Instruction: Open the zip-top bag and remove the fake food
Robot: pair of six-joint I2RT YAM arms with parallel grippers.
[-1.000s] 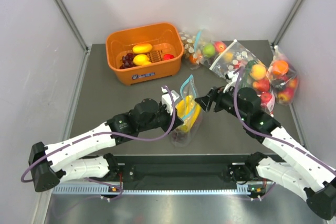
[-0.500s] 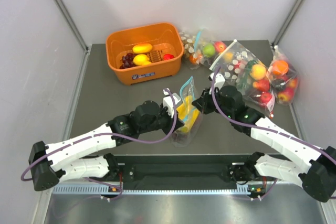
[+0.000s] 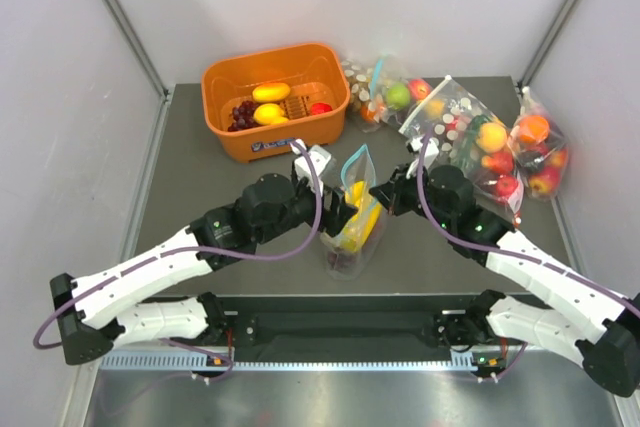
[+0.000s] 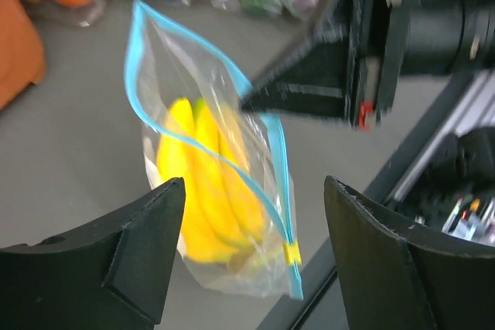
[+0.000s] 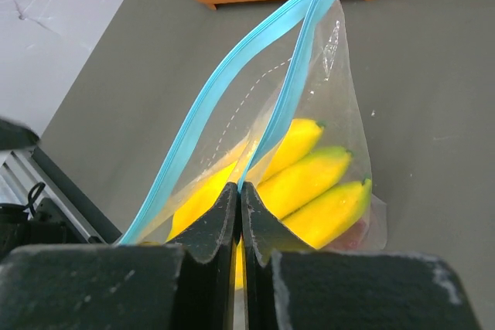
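Right pincer [image 5: 240,195] clamps zip-top bag [image 5: 305,125] lip, plain only wrist-side.

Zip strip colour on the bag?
The zip strip is light blue; the right wrist view shows it best.

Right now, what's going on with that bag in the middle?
The right hand is pinched shut on the blue zip edge of the clear bag, holding it upright. The left hand is open in front of the bag and grips nothing. The zip looks partly parted at the mouth. The yellow bananas are inside the bag, not yet out.
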